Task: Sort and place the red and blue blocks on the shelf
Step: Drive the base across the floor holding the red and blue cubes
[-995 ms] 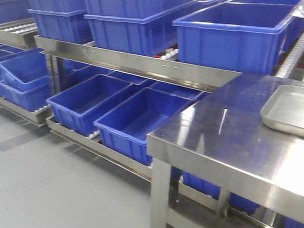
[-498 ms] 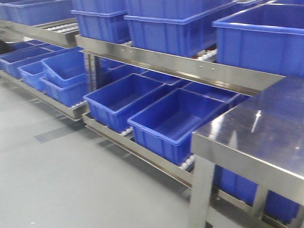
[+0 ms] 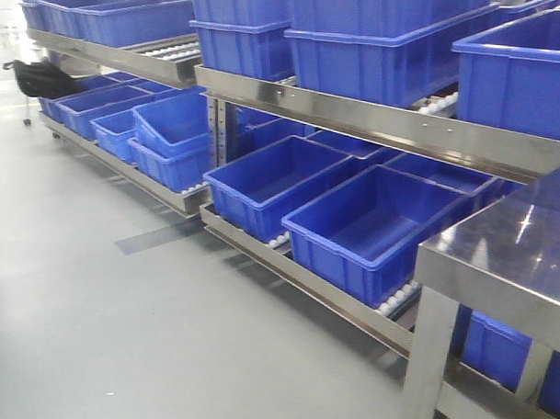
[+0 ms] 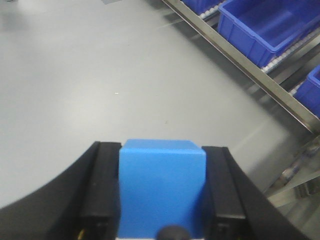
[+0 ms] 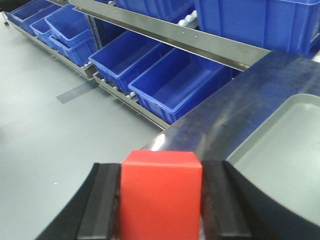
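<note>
The blue block [image 4: 162, 187] sits clamped between the black fingers of my left gripper [image 4: 162, 190], held over the grey floor. My right gripper [image 5: 161, 197] is shut on the red block [image 5: 161, 195], above the corner of the steel table [image 5: 220, 115]. The shelf [image 3: 375, 121] is a steel rack with a flat front rail and white rollers; it runs across the front view and shows at the upper right of the left wrist view and along the top of the right wrist view. Neither gripper shows in the front view.
Big blue bins [image 3: 376, 227] fill the shelf's lower and upper tiers. A steel table [image 3: 499, 263] stands at the right with a grey tray [image 5: 280, 150] on it. A black object [image 3: 41, 77] shows at the shelf's far left end. Grey floor [image 3: 119, 333] spreads in front of the shelf.
The front view has swung left: the table and tray slid rightward, the tray leaving the frame, and more of the shelf and floor to the left has come into sight.
</note>
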